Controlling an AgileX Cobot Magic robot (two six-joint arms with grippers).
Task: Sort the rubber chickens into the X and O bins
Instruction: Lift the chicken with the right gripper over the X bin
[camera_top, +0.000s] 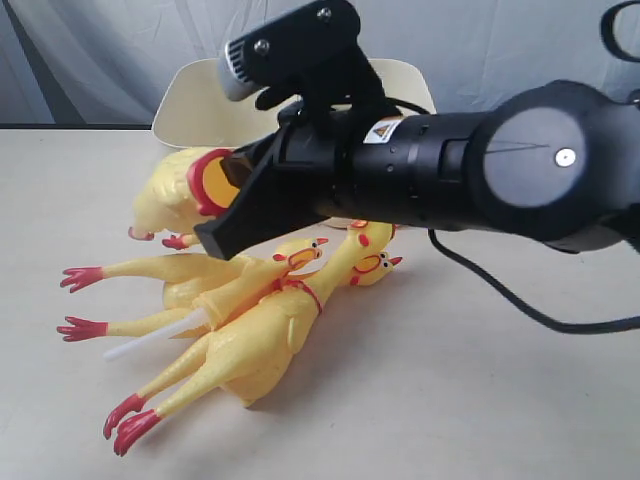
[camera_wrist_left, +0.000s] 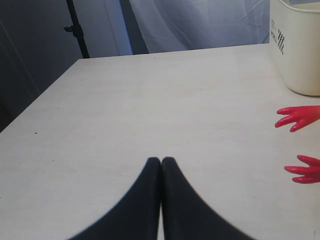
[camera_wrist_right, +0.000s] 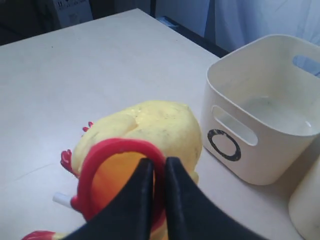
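Several yellow rubber chickens lie piled in the exterior view. Two long whole chickens (camera_top: 250, 345) (camera_top: 165, 272) stretch red feet to the left. A head-and-neck on a white stick (camera_top: 245, 292) lies across them. My right gripper (camera_wrist_right: 159, 161) (camera_top: 222, 195) is shut on the red rim of the round headless body (camera_wrist_right: 160, 125) (camera_top: 168, 195). The O bin (camera_wrist_right: 235, 150) stands just beside that body, empty inside. No X mark shows on any bin. My left gripper (camera_wrist_left: 161, 160) is shut with nothing in it, over bare table.
A second cream tub's corner (camera_wrist_right: 307, 205) sits next to the O bin. A cream tub (camera_wrist_left: 300, 55) stands at the table's far side in the left wrist view, near two red chicken feet (camera_wrist_left: 297, 116). My right arm (camera_top: 480, 175) and its cable (camera_top: 500, 290) cross above the pile.
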